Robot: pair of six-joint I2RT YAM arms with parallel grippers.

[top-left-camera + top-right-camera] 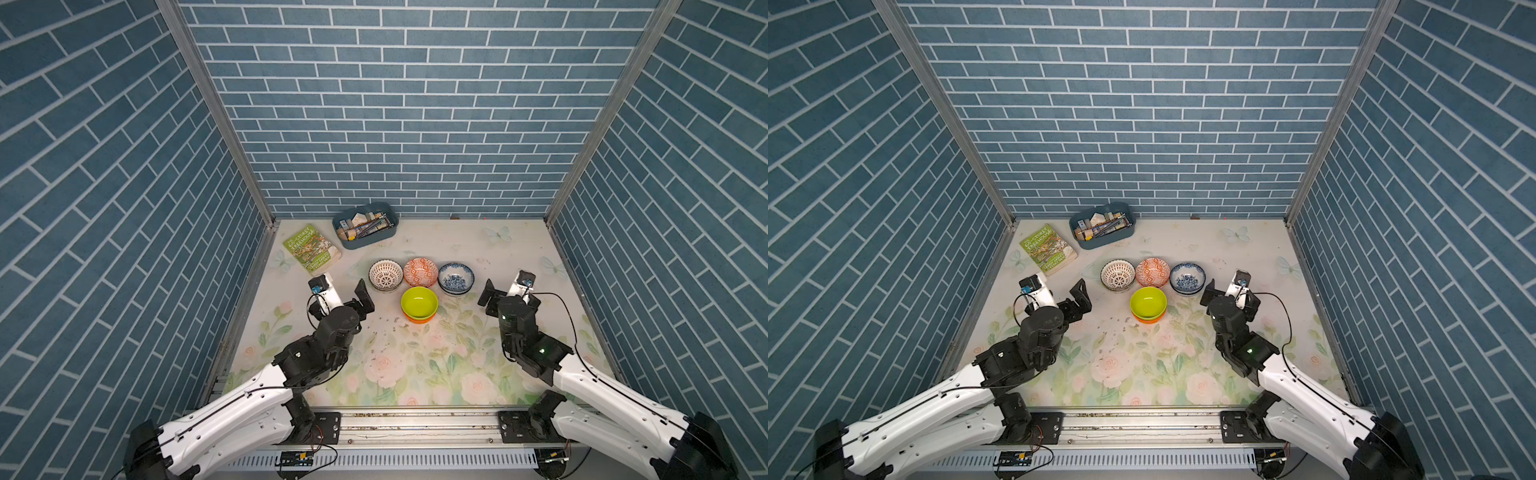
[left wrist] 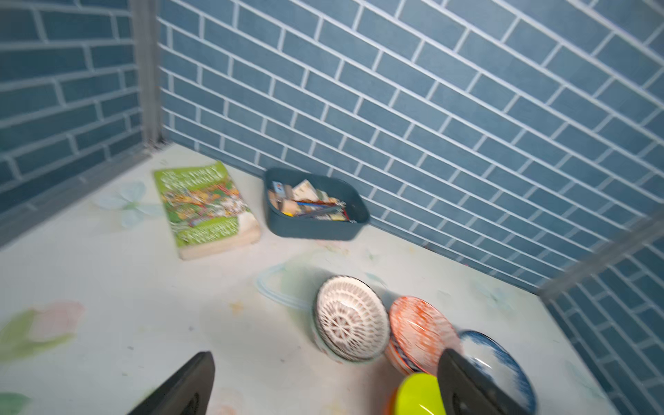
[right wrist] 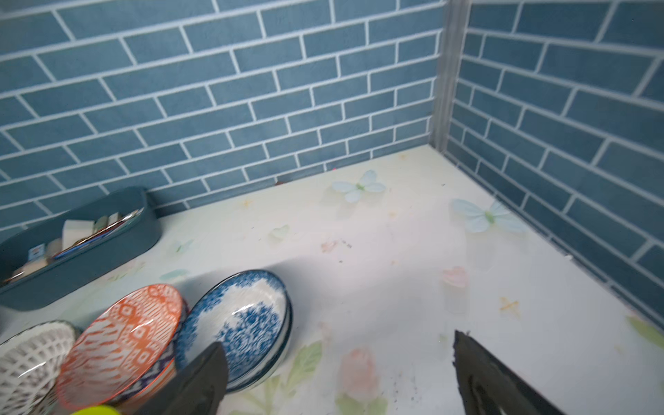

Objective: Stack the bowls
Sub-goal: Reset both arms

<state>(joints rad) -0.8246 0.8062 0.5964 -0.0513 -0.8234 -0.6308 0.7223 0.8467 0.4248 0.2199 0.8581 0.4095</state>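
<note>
From my station, both claws are spread wide with nothing between their jaws. The left gripper (image 2: 327, 353) hangs just left of the bowls, the right gripper (image 3: 338, 339) just right of them, and neither touches one.

The bowls sit mid-table on the floral-printed tabletop (image 1: 415, 365) in four short stacks. Three form a far row. From left to right, the top ones are the round white bowl with dark lattice lines (image 1: 385, 273), the round orange-and-white patterned bowl (image 1: 420, 271) and the round blue-and-white floral bowl (image 1: 455, 276). Each rests in another bowl. The right wrist view shows a second rim under the floral one, but I cannot make out the lower patterns. Just nearer than the orange patterned stack, the plain lime green bowl (image 1: 419, 301) nests in the plain orange bowl (image 1: 417, 319).

Far left stand a dark blue rectangular plastic tray (image 1: 365, 242) of stationery and, left of it, a green paperback book (image 1: 312, 249) lying flat.
</note>
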